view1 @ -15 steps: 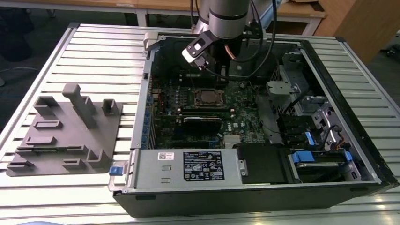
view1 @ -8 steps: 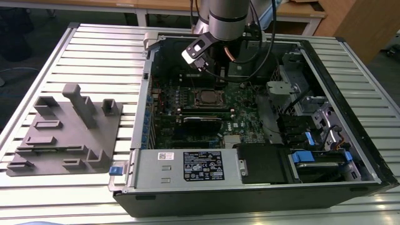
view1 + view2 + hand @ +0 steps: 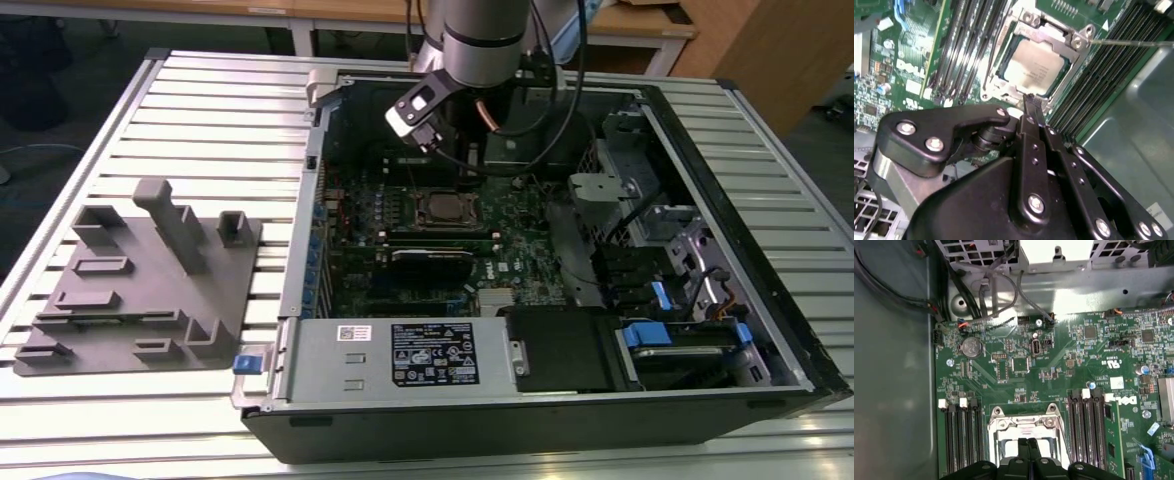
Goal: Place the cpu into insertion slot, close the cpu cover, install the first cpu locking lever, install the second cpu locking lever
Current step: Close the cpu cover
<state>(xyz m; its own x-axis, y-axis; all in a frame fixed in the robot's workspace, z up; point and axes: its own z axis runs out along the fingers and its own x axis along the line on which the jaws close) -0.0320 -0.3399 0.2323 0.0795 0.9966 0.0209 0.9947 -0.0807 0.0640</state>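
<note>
Second wrist view: the cpu (image 3: 1034,67) sits flat in the insertion slot (image 3: 418,210), and the cpu cover (image 3: 1046,31) appears to be down around it.

The chip lies metal top up. Being square, it has no long axis to speak of, and its edges run parallel to the black memory slots (image 3: 961,435) on either side. The gripper (image 3: 1029,100) hangs just off one edge of the cover, with the chip directly ahead of its tip. The jaws are pressed together with nothing visible between them. A thin locking lever (image 3: 1134,43) runs outward from a corner of the cover, apart from the jaws; whether it is latched cannot be told. In the exterior view the arm reaches down into the open computer case (image 3: 534,425), which lies on its side on the slatted desk (image 3: 200,90).
</note>
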